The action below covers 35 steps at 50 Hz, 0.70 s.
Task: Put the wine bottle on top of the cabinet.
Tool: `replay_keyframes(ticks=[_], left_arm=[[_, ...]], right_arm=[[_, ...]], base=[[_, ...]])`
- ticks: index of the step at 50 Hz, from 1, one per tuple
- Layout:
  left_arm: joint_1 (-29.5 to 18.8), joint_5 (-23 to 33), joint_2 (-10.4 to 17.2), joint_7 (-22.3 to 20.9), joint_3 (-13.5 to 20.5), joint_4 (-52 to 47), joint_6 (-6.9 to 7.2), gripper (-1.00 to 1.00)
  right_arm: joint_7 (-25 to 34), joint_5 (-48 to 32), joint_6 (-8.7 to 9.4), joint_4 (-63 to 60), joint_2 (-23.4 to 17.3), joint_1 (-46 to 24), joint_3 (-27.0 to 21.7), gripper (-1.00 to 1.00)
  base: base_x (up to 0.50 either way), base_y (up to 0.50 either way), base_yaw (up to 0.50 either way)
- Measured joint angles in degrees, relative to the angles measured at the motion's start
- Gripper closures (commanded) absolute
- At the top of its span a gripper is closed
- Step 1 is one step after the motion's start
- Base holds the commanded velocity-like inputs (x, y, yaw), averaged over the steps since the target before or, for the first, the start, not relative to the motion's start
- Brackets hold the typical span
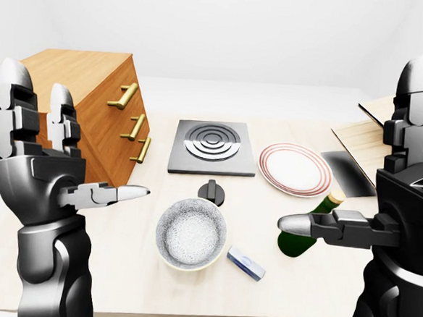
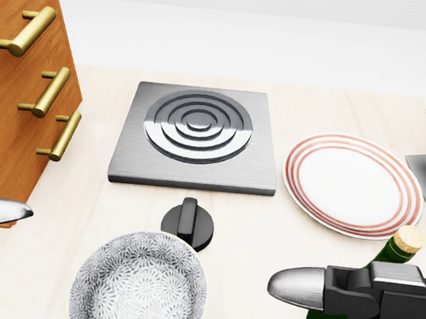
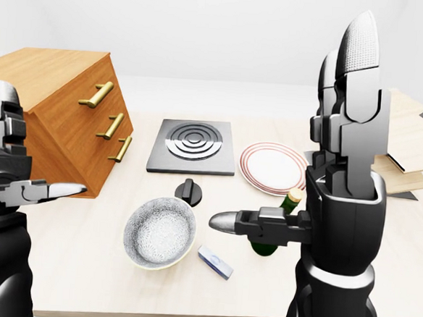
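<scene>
Left-eye view: my left hand (image 1: 40, 168) and right hand (image 1: 406, 179) are both raised with fingers spread wide, neither holding anything. The bottle (image 1: 308, 227), green with a cork, stands on the table (image 1: 117, 268) at the view's right, just beyond my right thumb (image 1: 316, 225); whether thumb and glass touch I cannot tell. The cabinet (image 1: 91, 114), wooden with brass handles, sits at the view's left, well apart from the bottle; its top is bare. Between them lie a bowl (image 1: 190, 234), a knob (image 1: 211, 191), a hob (image 1: 212, 148), a plate (image 1: 295, 169) and a small packet (image 1: 246, 263). Judged progress: nothing of the task is done. The bottle is not yet grasped; grasping, lifting, carrying it across to the left and setting it upright on the cabinet top all remain.
</scene>
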Motion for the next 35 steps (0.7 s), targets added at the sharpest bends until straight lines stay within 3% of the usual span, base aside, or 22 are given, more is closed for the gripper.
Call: replay_keyframes(ticks=[4,12,24,35], left_arm=[[-0.05,-0.02,0.02,-0.02,-0.05,0.13,0.00,-1.00],[-0.07,-0.14,-0.10,-0.07,-0.16,0.25,0.00,-1.00],[-1.32,-0.84,0.76,0.83,0.38,-1.04,0.00,-1.00],[-1.23,-0.49,0.64,0.76,0.16,-0.68,0.00,-1.00]], right_arm=[[0.02,-0.59,0.00,0.26,0.00,0.33,0.34,-1.00],[0.40,-1.97,0.00,0.52,0.05,0.64,0.74,-1.00],[0.41,-0.15,0.00,-0.53,0.58,0.97,-0.41,-1.00],[3.44,1.33,0.00,-2.19,0.23,2.85,-5.85,-1.00]], base=[[0.00,0.00,0.00],[0.00,0.49,0.00],[0.00,0.00,0.00],[0.00,0.00,0.00]])
